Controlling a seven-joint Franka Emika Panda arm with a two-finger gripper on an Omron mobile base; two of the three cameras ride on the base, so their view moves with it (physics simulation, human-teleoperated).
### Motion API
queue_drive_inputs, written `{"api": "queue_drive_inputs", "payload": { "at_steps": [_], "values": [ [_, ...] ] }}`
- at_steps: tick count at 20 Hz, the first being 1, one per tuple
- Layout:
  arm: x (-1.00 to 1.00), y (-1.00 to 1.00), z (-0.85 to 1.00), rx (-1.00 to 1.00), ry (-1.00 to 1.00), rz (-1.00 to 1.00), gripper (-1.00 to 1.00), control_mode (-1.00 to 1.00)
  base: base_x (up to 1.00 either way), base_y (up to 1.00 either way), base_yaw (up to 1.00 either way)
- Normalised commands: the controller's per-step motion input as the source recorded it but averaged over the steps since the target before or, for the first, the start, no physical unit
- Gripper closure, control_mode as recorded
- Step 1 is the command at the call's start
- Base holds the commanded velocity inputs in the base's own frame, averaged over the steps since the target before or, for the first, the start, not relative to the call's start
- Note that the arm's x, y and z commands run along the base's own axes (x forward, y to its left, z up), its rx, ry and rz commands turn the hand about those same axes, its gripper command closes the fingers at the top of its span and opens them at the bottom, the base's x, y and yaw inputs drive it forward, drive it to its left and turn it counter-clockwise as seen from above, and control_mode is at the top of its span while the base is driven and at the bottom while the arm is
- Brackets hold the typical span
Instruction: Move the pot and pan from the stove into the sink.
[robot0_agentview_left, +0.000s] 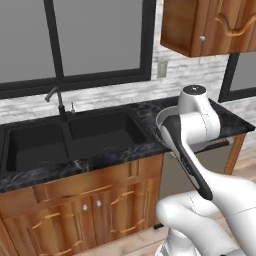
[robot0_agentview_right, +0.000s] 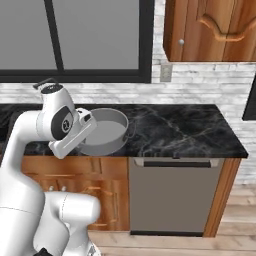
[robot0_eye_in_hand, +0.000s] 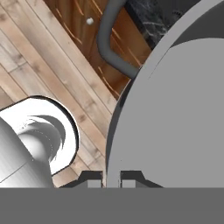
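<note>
Jaws clamped across pot rim, wall between them

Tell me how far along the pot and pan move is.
Nothing looks delivered yet: both basins of the sink look bare. In hand: the gripper is shut on the rim of the pot, held at the counter edge beside the sink. Left: lowering the pot in, then the pan.

Both basins of the sink lie open from above; the faucet rises behind the divider. The bench right of the pot is unobstructed.
</note>
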Motion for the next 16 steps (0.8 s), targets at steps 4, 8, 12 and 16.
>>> {"api": "queue_drive_inputs", "payload": {
  "at_steps": [4,8,12,16],
  "values": [
    [0.00,0.00,0.00,0.00,0.00,0.00,1.00,1.00,-0.07,0.46,-0.03],
    [0.00,0.00,0.00,0.00,0.00,0.00,1.00,1.00,0.03,0.00,0.00],
    [0.00,0.00,0.00,0.00,0.00,0.00,1.00,1.00,0.55,0.20,0.00],
    [0.00,0.00,0.00,0.00,0.00,0.00,1.00,1.00,0.78,0.33,0.00]
  ]
}}
